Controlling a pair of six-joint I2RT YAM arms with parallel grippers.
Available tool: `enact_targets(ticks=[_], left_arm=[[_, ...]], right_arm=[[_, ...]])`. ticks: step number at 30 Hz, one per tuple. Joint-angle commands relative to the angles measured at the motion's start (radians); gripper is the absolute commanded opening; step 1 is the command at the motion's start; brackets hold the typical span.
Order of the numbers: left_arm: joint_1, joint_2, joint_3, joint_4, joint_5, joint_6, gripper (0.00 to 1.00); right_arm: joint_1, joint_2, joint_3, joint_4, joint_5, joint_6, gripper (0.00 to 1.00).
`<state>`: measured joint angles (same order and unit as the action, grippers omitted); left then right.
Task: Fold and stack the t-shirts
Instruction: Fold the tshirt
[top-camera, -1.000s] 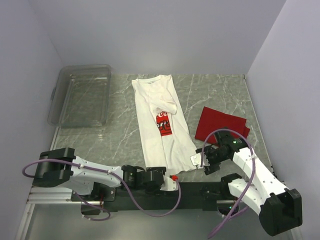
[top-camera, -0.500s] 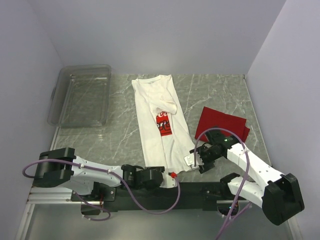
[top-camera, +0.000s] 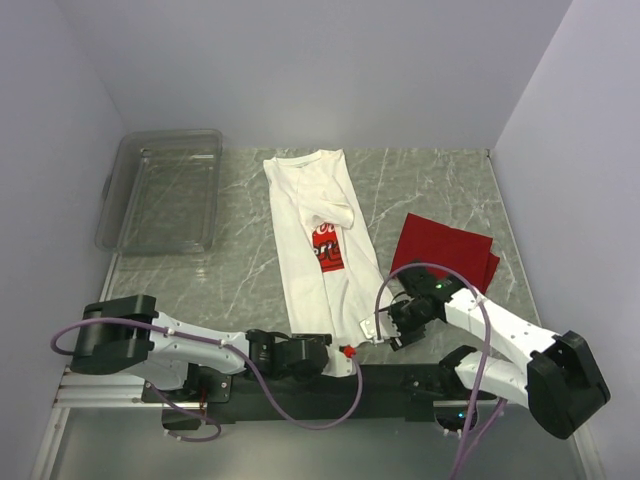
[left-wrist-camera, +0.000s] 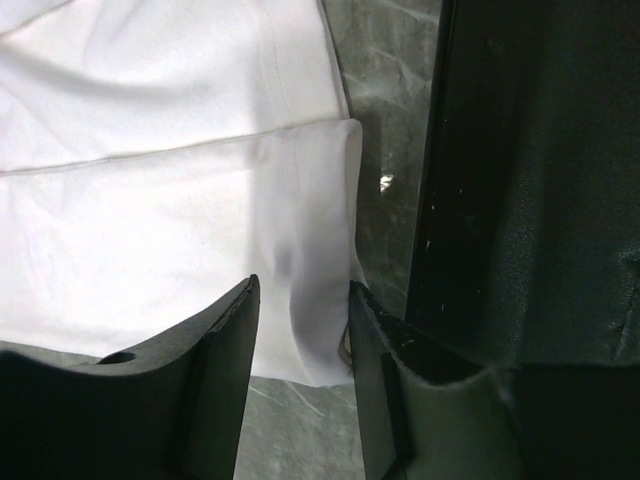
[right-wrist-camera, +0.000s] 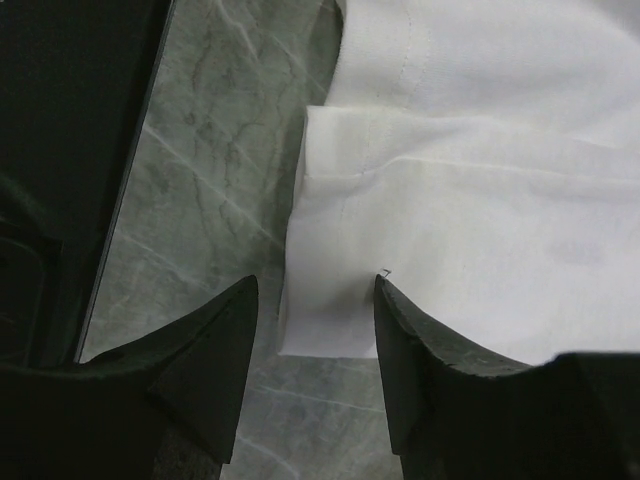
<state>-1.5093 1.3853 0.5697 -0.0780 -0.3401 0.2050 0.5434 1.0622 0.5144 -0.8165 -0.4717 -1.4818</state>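
Both left tool and right tool straddle white t-shirt corners

White arms, black joints, purple cables

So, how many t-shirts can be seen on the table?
2. The white t-shirt lies lengthwise in the middle of the table. The red t-shirt lies folded to its right, apart from it. Its folds could hide another; I cannot tell.
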Motion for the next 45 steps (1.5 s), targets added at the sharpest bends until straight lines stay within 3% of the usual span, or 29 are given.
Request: enact_targets(ticks=[1, 4, 9, 15, 16, 29, 36, 45], left_arm=[[0.001, 0.037, -0.002, -0.017, 0.012, 0.017, 0.46], [0.001, 0.032, -0.002, -0.025, 0.023, 0.02, 0.43], [0.001, -0.006, -0.014, -0.028, 0.029, 0.025, 0.24], [0.001, -0.066, -0.019, -0.028, 0.053, 0.04, 0.01], [0.001, -0.075, -0.021, -0.031, 0.061, 0.042, 0.01], [0.027, -0.235, -0.037, -0.08, 0.217, 0.094, 0.01], [0.142, -0.328, -0.021, -0.101, 0.288, 0.135, 0.01], [0.147, -0.226, 0.005, -0.117, 0.332, 0.122, 0.01]], right_arm=[[0.018, 0.041, 0.001, 0.04, 0.025, 0.066, 0.53], [0.023, 0.051, 0.01, 0.051, 0.036, 0.092, 0.46], [0.029, 0.033, 0.003, 0.06, 0.038, 0.104, 0.36], [0.027, 0.027, 0.024, 0.053, -0.007, 0.158, 0.13], [0.027, 0.028, 0.03, 0.051, -0.014, 0.167, 0.0], [-0.032, 0.012, 0.197, -0.076, -0.171, 0.247, 0.0], [-0.108, 0.108, 0.354, -0.167, -0.185, 0.241, 0.0], [-0.102, 0.058, 0.225, -0.194, -0.139, 0.146, 0.01]])
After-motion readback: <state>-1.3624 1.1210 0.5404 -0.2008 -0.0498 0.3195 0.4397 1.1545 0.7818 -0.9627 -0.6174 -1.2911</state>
